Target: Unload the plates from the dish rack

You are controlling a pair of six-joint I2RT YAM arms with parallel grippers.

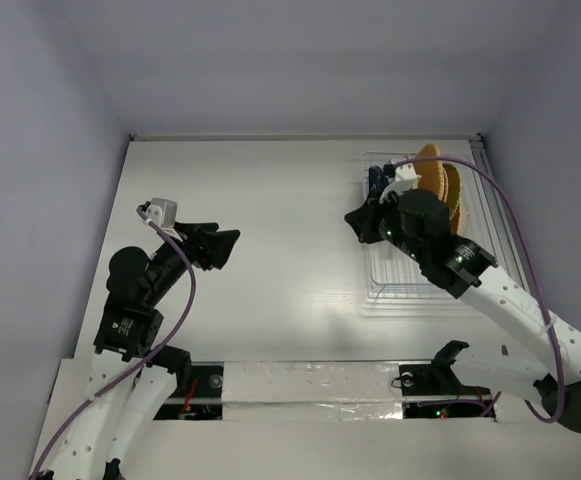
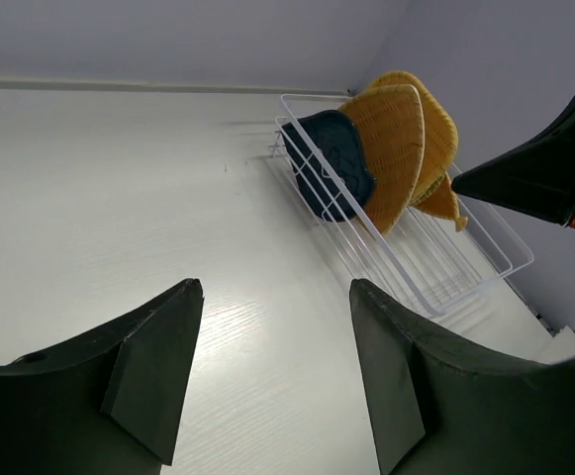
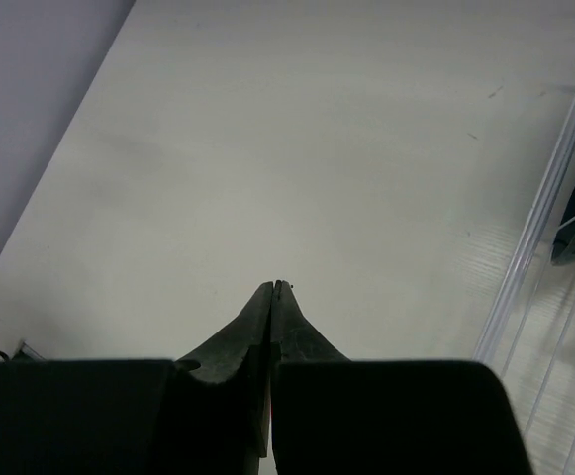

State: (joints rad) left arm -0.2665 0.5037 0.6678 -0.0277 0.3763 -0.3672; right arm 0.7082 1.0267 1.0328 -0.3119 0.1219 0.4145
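The right gripper (image 3: 272, 287) has its two black fingers pressed together with nothing between them, and it hangs over the white table (image 1: 270, 200), just beside the left rim of the clear rectangular dish rack with thin upright tines (image 1: 470, 275). The left gripper (image 2: 272, 366) is spread wide and empty, well apart from the rack and facing it. To do this step well, I think the right gripper should first open, then come down on the upper edge of the nearest dish and lift it straight up along the tines, so that the neighbour is not dragged. In the rack, all plates stand on edge at the far end: the small dark blue dish (image 2: 332, 163) is at the left, and the orange-tan woven plates (image 2: 396, 148) lean close to its right. The near part of the rack holds nothing.
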